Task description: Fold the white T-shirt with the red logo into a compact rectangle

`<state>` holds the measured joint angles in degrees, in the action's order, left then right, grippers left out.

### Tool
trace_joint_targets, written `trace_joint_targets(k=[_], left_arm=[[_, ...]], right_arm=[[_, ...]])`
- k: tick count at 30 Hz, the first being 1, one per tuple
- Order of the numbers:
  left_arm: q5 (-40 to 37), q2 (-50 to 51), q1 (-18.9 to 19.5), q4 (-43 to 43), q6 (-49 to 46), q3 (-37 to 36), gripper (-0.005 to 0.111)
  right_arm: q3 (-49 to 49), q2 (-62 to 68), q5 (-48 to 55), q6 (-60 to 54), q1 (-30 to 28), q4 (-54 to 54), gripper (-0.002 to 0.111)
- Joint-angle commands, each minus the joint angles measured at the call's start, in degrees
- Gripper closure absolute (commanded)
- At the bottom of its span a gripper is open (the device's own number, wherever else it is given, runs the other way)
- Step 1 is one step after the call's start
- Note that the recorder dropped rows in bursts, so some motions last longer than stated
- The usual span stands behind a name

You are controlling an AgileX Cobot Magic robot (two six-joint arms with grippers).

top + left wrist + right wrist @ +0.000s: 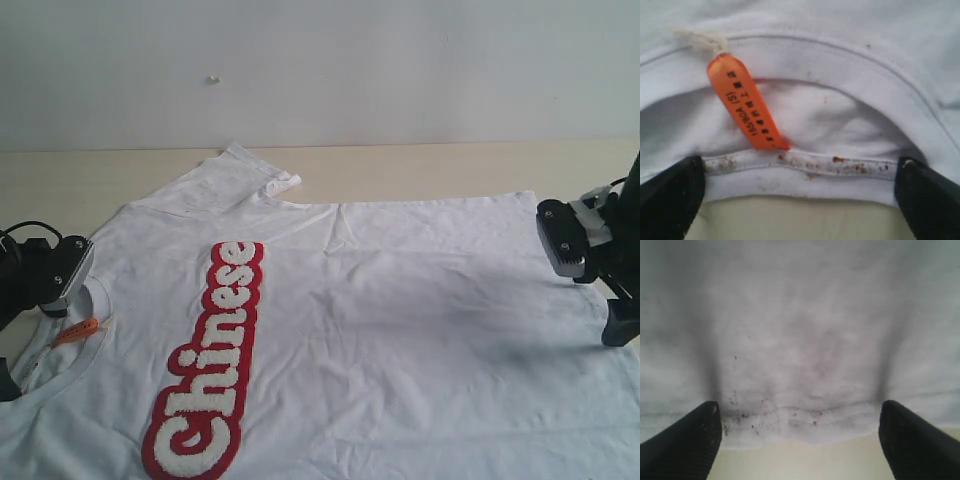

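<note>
Exterior view: I see the white T-shirt (pixel 400 330) spread flat on the table (pixel 450 165), the red logo (pixel 210 360) face up across its chest. Left wrist view: my left gripper (pixel 800 172) gapes wide at the collar near the logo (orange tag (pixel 745 102) lying there). Right wrist view: my right gripper (pixel 800 412), open a little less wide, sits at the hem edge, well apart from the logo.

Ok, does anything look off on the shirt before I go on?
Yes. Reddish-brown specks dot the neck rim of the white T-shirt, inside the open left claw. Dark specks sit on the hem at the right claw. The cuff of the far sleeve is curled over.
</note>
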<state>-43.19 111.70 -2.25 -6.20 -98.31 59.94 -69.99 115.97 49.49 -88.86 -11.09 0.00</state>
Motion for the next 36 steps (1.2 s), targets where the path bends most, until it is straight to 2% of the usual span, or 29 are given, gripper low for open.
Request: trace_joint_targets(k=[1,14,22,36], left_arm=[[2.47,1.64,0.0,-0.31,-0.03,-0.65,0.002],[2.47,1.64,0.0,-0.31,-0.03,-0.65,0.002],[2.47,1.64,0.0,-0.31,-0.03,-0.65,0.002],[2.47,1.64,0.0,-0.31,-0.03,-0.65,0.002]], right_arm=[[-0.19,1.6,-0.38,-0.9,-0.24,0.0,0.026],[-0.19,2.11,-5.26,-2.92,-0.24,0.33,0.026],[-4.85,2.11,4.51,-3.46,-0.38,2.18,0.026],[-5.71,4.97,6.01,3.14,-0.38,-1.68,0.026]])
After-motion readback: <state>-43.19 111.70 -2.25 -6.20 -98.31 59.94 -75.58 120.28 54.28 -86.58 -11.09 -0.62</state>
